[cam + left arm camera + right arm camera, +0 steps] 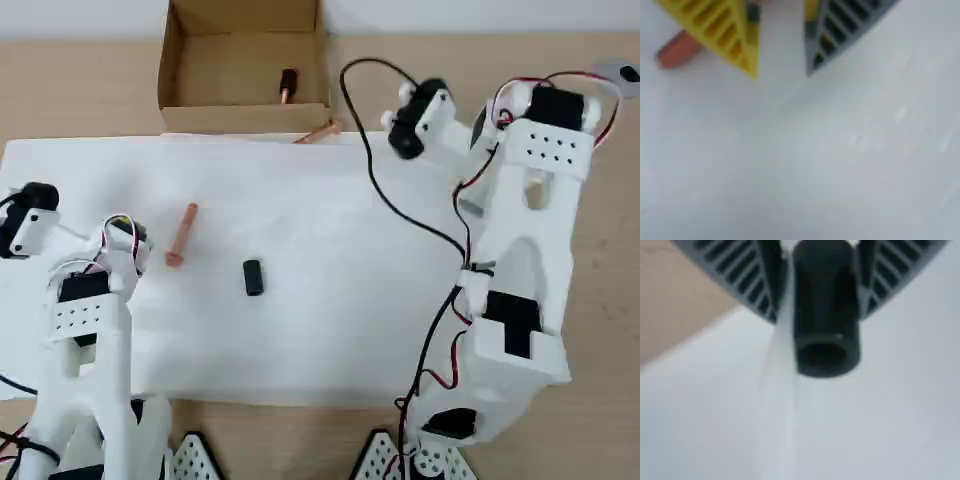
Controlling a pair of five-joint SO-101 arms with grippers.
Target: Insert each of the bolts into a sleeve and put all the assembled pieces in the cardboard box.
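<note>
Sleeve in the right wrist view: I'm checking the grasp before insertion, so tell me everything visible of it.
The sleeve is a short black tube, matte like plastic or rubber, with a round open bore at its free end; the bore looks empty. The right gripper is shut on it, its dark ribbed fingers pressing both sides, the free end sticking out past their tips over the white sheet.

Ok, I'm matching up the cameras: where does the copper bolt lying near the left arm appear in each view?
High view: the bolt lies on the white sheet, left of the loose black sleeve.
Left wrist view: the bolt pokes out beside the yellow finger, on the sheet.
Right wrist view: a held sleeve above the sheet instead.
Shared landmark: the white sheet.
</note>
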